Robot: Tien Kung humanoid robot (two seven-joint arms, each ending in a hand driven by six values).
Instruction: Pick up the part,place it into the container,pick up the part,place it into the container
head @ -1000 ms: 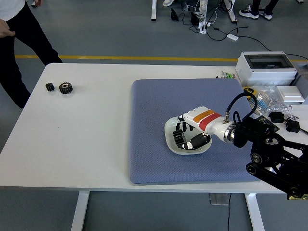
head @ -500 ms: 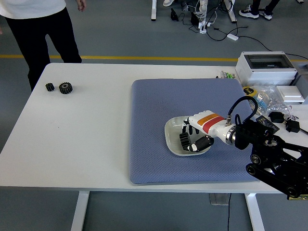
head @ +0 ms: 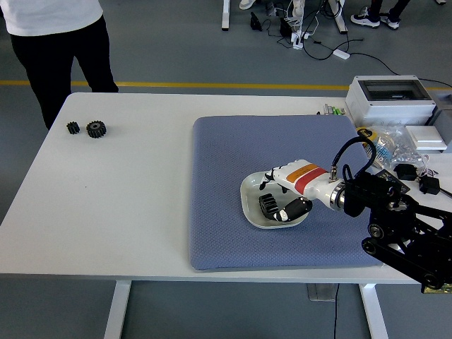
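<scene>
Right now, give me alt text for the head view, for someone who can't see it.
The robot's right hand reaches into a white bowl on a blue mat, over a black part lying in the bowl. Two black gears sit at the far left of the white table, where a person stands.

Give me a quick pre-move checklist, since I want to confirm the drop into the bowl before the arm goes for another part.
1. Black part inside the white bowl: ok, it lies in the bowl.
2. Right hand clear of the part: cannot tell, the fingers are over the bowl, close to it.
3. Bowl on the blue mat: ok, upright, well in from the edges.
4. Next parts available: ok, two black gears sit on the table's far left.
5. Person clear of the table: not ok, standing at the far left corner near the gears.
6. Left hand: cannot tell, out of view.
</scene>
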